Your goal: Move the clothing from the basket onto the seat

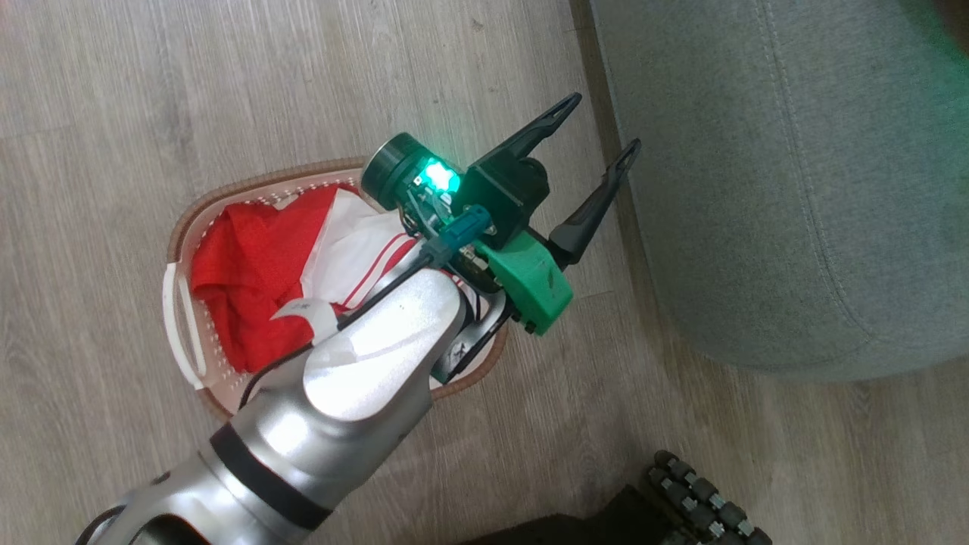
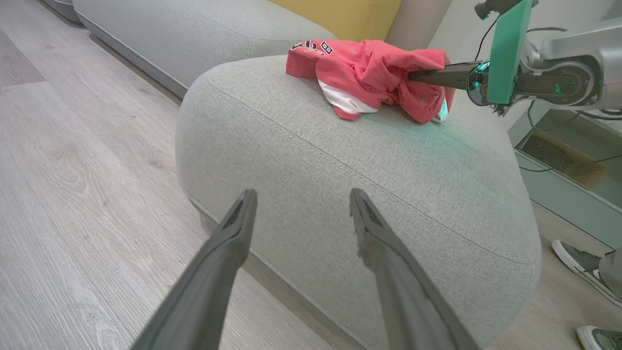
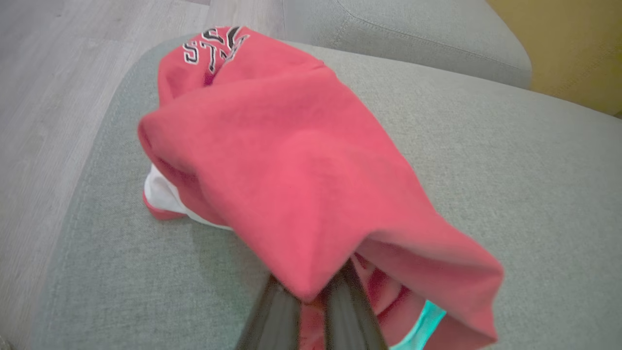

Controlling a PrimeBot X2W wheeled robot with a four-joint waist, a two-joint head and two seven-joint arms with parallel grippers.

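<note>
In the head view the left gripper (image 1: 606, 121), fingers apart, hangs past the basket (image 1: 198, 206); the shorts (image 1: 250, 265) lie behind it. The wrist views add the right gripper (image 3: 311, 304), clamped on the jersey (image 3: 291, 160), which rests on the seat (image 3: 486, 146).

Wood-look floor (image 1: 113, 113) carries the basket (image 1: 198, 216); the seat (image 2: 340, 160) bears red clothing (image 2: 369, 73).

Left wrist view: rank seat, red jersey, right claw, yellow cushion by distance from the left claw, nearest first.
1. seat, just ahead of the open left claw.
2. red jersey and right claw, on the seat's far side, upper right; the claw pinches the jersey, so too close to call.
3. yellow cushion, beyond them at the top edge.
</note>
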